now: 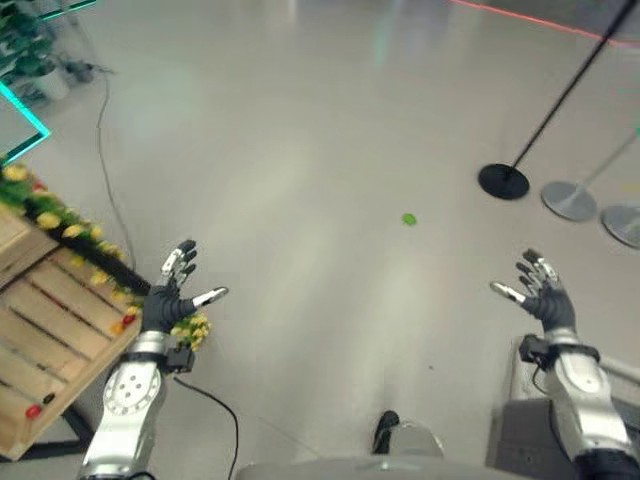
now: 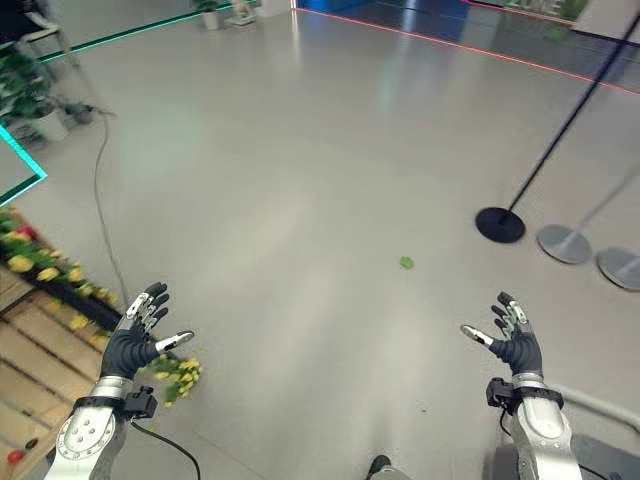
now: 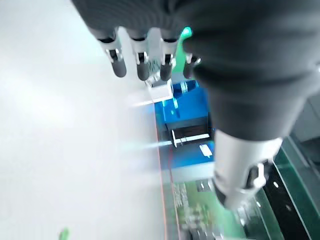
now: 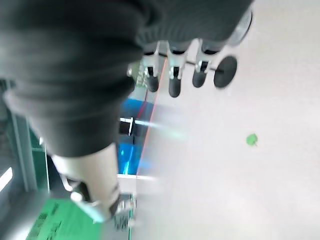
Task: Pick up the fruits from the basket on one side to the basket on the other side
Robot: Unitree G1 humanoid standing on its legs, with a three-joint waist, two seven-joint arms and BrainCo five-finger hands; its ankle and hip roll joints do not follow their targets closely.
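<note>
My left hand is raised with fingers spread and straight, holding nothing, over the edge of a wooden pallet trimmed with yellow flowers. My right hand hangs level with it, well apart, fingers likewise spread and empty. Farther out between the two, a small green fruit lies alone on the grey floor. Beyond it on the right stands a black pole base

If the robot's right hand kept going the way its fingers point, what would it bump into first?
Probably nothing nearby. The right hand is open, fingers pointing ahead over bare floor. The black round stand base lies roughly that way, but depth is unclear.
</note>
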